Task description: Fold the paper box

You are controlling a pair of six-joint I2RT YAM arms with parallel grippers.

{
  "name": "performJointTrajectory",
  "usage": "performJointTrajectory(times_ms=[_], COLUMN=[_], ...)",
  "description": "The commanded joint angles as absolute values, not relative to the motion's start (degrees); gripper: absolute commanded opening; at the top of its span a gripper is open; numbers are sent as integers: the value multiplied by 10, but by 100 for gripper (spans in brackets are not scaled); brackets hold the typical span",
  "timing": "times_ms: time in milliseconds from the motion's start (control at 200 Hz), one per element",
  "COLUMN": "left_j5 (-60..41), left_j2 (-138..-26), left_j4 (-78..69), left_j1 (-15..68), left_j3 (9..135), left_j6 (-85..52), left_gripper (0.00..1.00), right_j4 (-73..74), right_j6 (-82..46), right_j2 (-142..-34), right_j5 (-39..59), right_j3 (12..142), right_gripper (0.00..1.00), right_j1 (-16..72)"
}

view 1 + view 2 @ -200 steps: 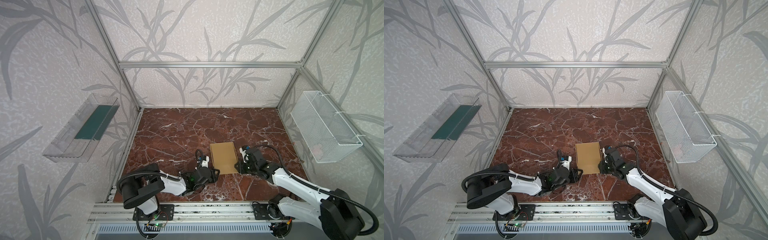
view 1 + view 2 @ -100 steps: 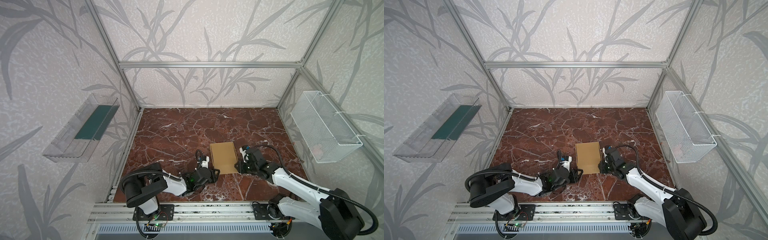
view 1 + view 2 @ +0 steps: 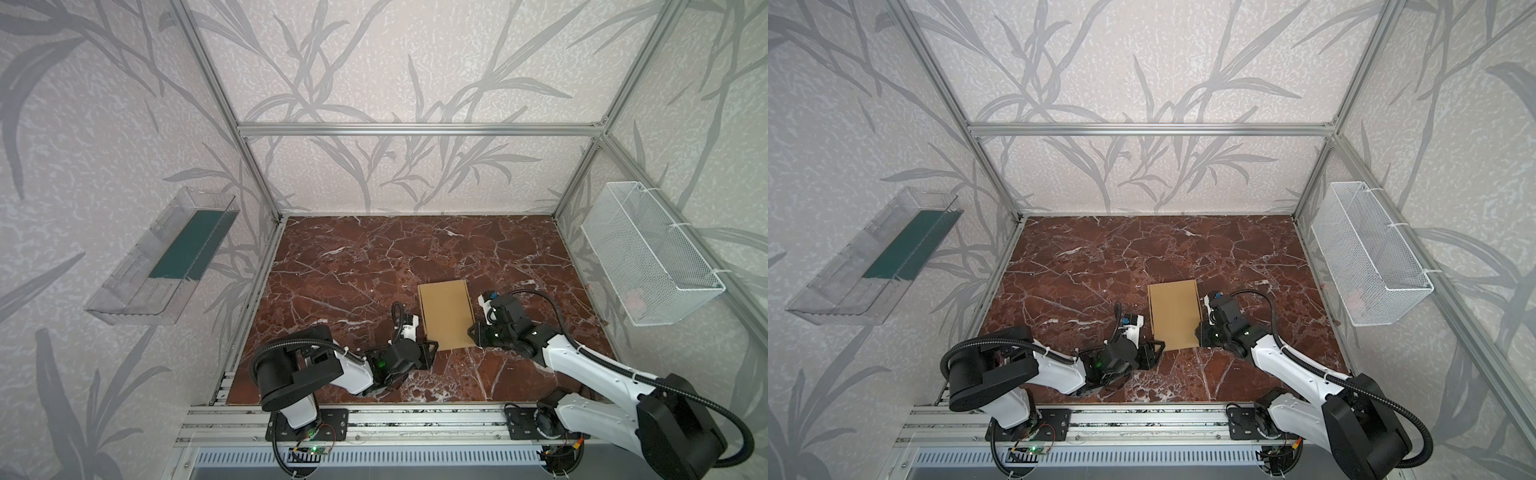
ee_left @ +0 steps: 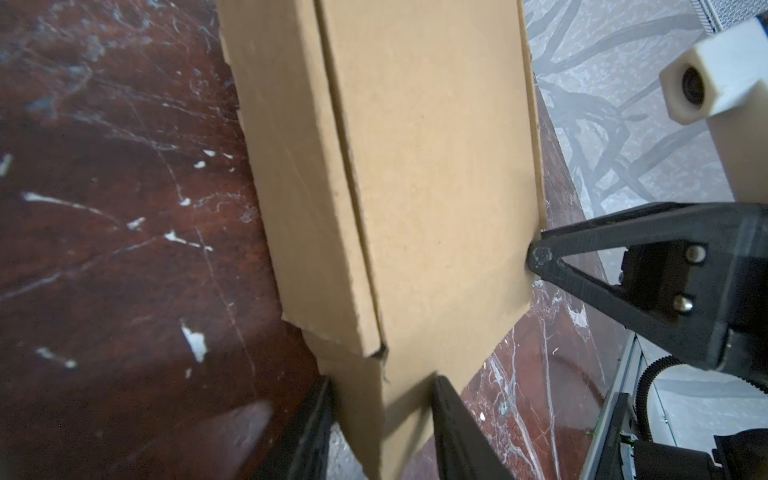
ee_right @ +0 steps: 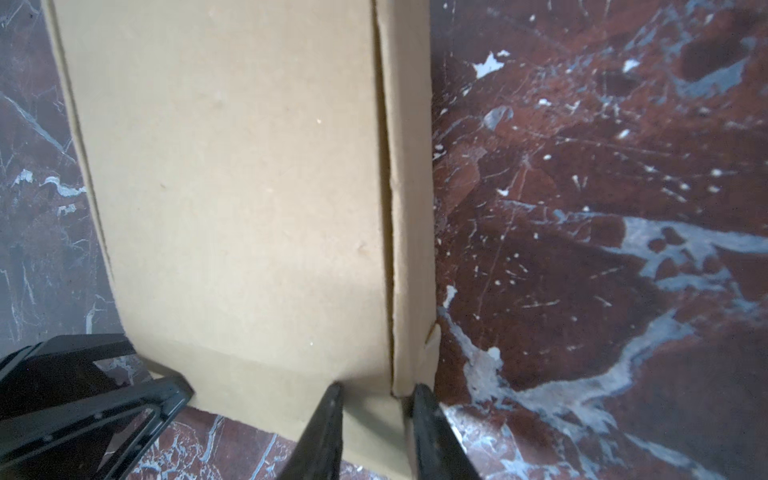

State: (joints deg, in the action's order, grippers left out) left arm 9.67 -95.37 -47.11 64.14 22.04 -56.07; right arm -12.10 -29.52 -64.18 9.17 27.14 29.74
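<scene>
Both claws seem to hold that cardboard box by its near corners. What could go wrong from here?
1. The left gripper and right gripper each pinch only a near corner of the paper box; an uneven pull might tear or crease the cardboard there.
2. The far end lies free on the marble table, so the box could slide or twist instead of folding.
3. The grippers sit close together and might bump.
</scene>
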Motion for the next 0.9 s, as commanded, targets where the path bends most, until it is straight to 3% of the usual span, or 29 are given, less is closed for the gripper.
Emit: performJointTrajectory(times_ms=[0,895], left_j5=[117,137], left_j2=[-963,-904], left_j4=[-482,-435], left_j1=[644,649], left_j3=[213,214], left_j6=[-544,-528], left_gripper=[40,41], right_j4=[-120,-140], right_j6=[-296,-304], right_j2=[-645,-615], right_j5=[98,112], right_j3=[265,265], right_gripper=[30,32], right_j1=[295,294])
